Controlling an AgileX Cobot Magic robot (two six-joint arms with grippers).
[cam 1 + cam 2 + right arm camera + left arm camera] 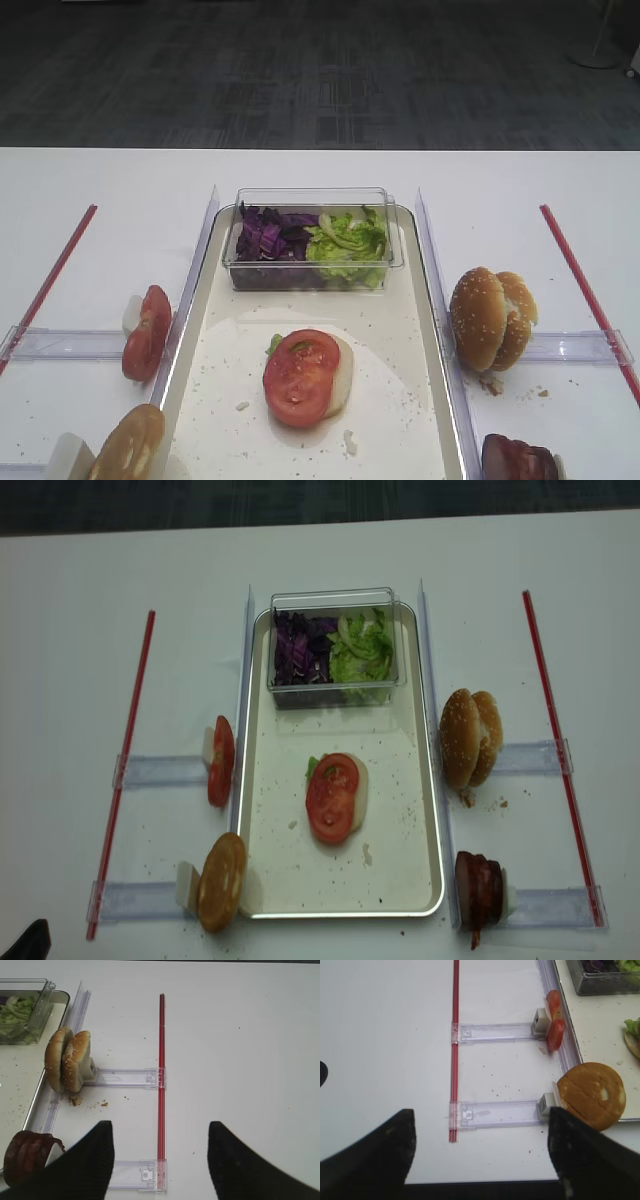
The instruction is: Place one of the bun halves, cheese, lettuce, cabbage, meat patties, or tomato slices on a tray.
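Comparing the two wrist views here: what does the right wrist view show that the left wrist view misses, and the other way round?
Only the right wrist view: the sesame buns standing on edge beside the tray, the meat patties at lower left, and the right tool, open over bare table.

Only the left wrist view: the spare tomato slices on edge, a plain bun half by the tray's edge, a bit of cabbage in the tub, and the left tool, open.

Both: the tray, lettuce in the tub, and a red strip with clear holders.

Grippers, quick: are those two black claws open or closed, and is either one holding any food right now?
Left gripper: open, holding nothing.
Right gripper: open, holding nothing.
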